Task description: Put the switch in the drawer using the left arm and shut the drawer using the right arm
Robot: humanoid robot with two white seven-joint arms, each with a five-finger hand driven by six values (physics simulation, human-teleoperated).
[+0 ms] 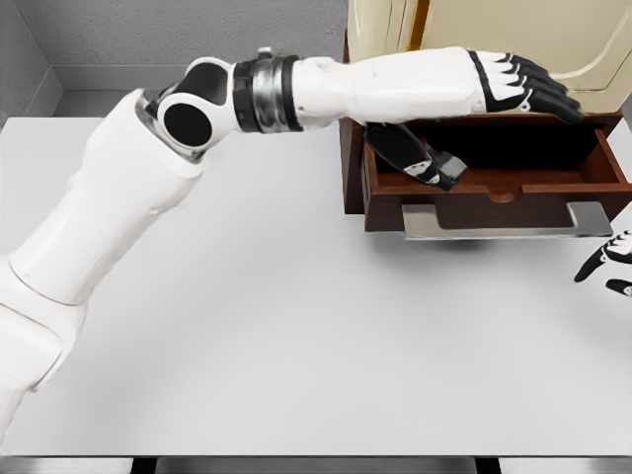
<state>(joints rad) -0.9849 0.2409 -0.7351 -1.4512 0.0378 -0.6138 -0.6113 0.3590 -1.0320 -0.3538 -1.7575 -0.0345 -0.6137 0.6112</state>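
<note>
A smooth, matte pale-grey table (296, 346) fills most of the view, its far edge meeting grey walls. The left arm (128, 207), made of glossy white rounded shells with a black ball joint and a ribbed metal ring, reaches from the lower left across to the upper right. A dark red-brown wooden drawer (494, 183) stands pulled open from its cabinet, boxy, with a flat brushed-metal handle (494, 219) along its front. Behind it rises a cream panelled block (513, 39). The left hand (518, 87), black-and-white, is above the drawer's back, fingers extended and apart, holding nothing. The switch (420, 158), a dark slab with a glossy face, lies tilted inside the drawer's left end, leaning on the front wall. Only the fingertips of the right hand (612, 262) show at the right edge, loosely spread.
</note>
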